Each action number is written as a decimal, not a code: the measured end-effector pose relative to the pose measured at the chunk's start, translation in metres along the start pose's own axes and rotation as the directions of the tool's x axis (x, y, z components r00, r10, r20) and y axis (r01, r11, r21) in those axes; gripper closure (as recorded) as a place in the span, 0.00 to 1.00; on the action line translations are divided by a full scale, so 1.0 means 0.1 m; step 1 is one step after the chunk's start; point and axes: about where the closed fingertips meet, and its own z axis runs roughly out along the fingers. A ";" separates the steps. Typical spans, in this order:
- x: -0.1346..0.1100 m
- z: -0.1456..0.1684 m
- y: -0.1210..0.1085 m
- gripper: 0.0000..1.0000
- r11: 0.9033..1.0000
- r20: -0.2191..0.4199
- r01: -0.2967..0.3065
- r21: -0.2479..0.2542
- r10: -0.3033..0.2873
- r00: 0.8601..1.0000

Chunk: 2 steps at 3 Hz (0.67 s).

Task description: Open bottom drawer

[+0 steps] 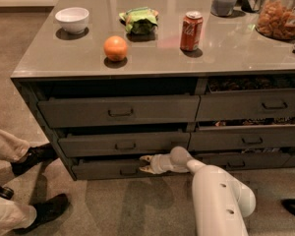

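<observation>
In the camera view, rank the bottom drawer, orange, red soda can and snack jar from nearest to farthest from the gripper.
The gripper is low, at the front of the left drawer stack.
1. bottom drawer: right at the gripper, lowest of the left stack.
2. orange: near the counter's front edge, up and left.
3. red soda can: further back, to the right.
4. snack jar: far right rear of the counter.

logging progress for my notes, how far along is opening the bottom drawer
Done: the gripper is down at floor level, at the front of the bottom drawer. In hand: its jaws stand apart beside the handle, not yet closed on it. Left: grasp the handle and pull; only a narrow dark gap shows above the drawer's front, so it looks barely open, if at all.
</observation>
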 end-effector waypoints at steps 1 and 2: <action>0.02 -0.01 0.02 0.96 1.000 -0.002 0.002 -0.001 -0.002 1.000; -0.02 -0.04 0.00 1.00 1.000 -0.002 0.002 -0.001 -0.002 1.000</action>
